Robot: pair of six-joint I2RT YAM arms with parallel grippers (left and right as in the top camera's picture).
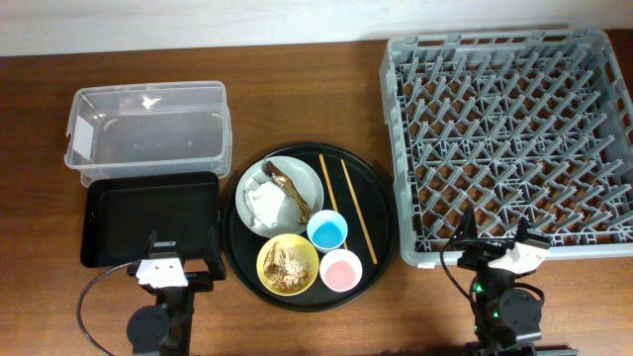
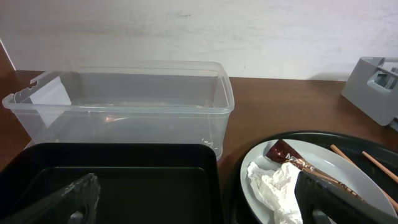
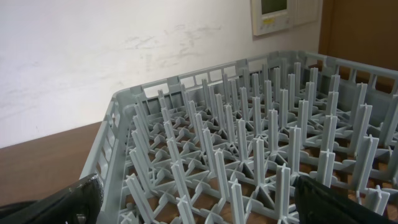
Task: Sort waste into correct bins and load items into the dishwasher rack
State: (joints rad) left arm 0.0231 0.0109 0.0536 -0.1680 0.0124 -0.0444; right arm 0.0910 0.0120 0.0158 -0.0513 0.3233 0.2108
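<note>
Tissue (image 1: 262, 205) and brown wrapper (image 1: 290, 186) lie on the plate (image 1: 302, 170), centre frame. Left fingers (image 2: 78, 198) and right fingers (image 3: 65, 204) are spread wide and empty, at the bottom edge. I'd take the tissue first with the left: drop straight over its raised middle, pinch high, stay off the plate.

Clear tub (image 1: 148, 124) far left, black rect tray (image 1: 148, 220) just beside its near side. Centre: round black tray (image 1: 382, 198) w/ plate (image 1: 303, 169) carrying brown wrapper (image 1: 289, 190) & tissue (image 1: 262, 206); yellow bowl (image 1: 265, 254) w/ crumbly bits (image 1: 290, 265); blue cup (image 1: 326, 231); pink cup (image 1: 341, 269); 2 chopsticks (image 1: 358, 211) lying apart. Dishwasher rack (image 1: 495, 46) on the rt. L gripper (image 1: 185, 255) over rect tray's near edge, R gripper (image 1: 492, 237) at rack's near edge, both jaws spread
</note>
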